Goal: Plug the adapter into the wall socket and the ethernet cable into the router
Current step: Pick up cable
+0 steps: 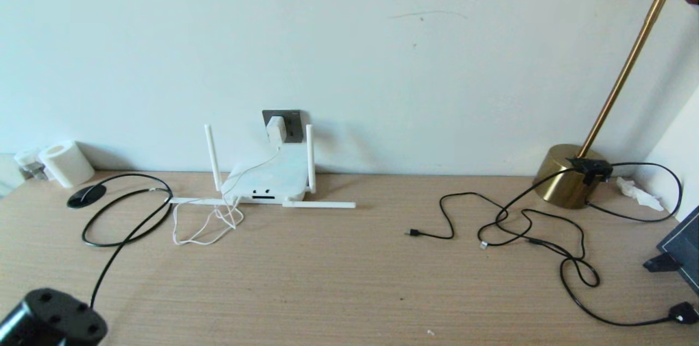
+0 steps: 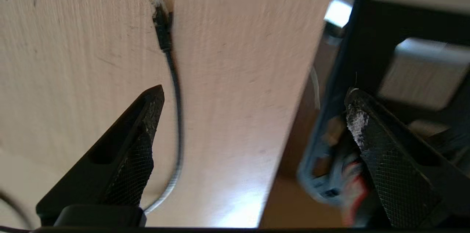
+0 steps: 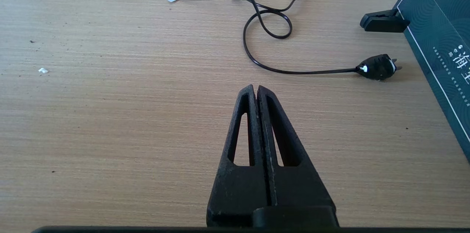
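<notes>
Adapter (image 1: 276,129) seated in wall socket (image 1: 283,126) on the wall just above the counter (image 1: 349,280) back edge, thin white cord (image 1: 205,220) dropping across the router top and pooling in loose loops on the counter toward the left. Router (image 1: 267,179) flat at the back edge directly below the socket, two antennas upright, two lying flat along the counter to either side; dark ports on its front edge showing open. Ethernet cable (image 1: 128,215) looped on the left part of the counter, running from a dark oval grommet (image 1: 86,196) near the back-left corner, curving past the router's left antenna, then trailing toward the front-left corner; plug end (image 2: 161,16) seen in the left wrist view lying loose on the wood, apart from the router. Left gripper (image 2: 253,104) at the front-left edge, partly past the counter edge, jaws spread wide with nothing between them, cable passing just beside one finger (image 2: 128,152). Right gripper (image 3: 256,91) low over the counter toward the front-right, jaws pressed together, empty. Thin black cords (image 1: 546,231) tangled on the right part of the counter, small black plug (image 3: 378,67) near the front-right corner. Brass lamp base (image 1: 568,174) at the back-right corner. White roll (image 1: 66,163) at the back-left corner. Dark box (image 3: 440,42) at the right edge
</notes>
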Controlling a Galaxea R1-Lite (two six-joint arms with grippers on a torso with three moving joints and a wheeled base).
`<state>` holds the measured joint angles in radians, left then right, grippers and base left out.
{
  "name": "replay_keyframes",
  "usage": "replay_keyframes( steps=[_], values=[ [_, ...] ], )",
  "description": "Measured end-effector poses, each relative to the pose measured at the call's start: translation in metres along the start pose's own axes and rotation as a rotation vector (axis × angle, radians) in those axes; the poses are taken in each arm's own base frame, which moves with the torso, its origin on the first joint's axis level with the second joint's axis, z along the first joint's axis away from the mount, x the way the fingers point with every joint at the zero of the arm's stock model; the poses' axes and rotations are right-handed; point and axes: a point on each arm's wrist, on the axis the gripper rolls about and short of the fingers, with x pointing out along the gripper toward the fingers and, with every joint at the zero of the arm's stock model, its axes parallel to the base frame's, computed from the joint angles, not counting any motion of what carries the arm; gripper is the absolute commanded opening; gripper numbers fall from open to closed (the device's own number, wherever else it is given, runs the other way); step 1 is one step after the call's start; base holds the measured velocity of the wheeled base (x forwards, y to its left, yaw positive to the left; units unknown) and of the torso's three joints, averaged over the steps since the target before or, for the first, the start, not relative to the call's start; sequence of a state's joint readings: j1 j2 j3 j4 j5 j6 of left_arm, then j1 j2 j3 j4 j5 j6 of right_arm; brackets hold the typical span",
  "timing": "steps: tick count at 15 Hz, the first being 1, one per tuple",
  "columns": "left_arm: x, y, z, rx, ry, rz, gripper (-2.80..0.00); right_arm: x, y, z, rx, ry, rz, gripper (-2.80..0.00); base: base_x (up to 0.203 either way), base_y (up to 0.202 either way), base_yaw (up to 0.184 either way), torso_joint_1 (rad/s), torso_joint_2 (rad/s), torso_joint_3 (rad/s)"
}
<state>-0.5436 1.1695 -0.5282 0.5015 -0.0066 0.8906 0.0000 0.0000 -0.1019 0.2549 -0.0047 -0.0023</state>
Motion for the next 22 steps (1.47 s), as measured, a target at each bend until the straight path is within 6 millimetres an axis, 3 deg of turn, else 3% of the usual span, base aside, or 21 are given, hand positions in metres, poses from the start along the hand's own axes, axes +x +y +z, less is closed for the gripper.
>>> replay_keyframes(
  steps=[7,11,22],
  values=[
    [0.038,0.034,0.025,0.029,0.043,-0.033,0.00,0.000,0.000,0.000,0.001,0.000,0.000,-2.80,0.000,0.000,0.000,0.000,0.00,0.000],
    [0.061,0.055,0.026,-0.034,0.063,-0.063,0.00,0.000,0.000,0.000,0.000,0.000,0.000,-2.80,0.000,0.000,0.000,0.000,0.00,0.000],
    [0.078,0.068,0.017,-0.080,0.109,-0.092,0.00,0.000,0.000,0.000,0.001,0.000,0.000,-2.80,0.000,0.000,0.000,0.000,0.00,0.000]
  ],
)
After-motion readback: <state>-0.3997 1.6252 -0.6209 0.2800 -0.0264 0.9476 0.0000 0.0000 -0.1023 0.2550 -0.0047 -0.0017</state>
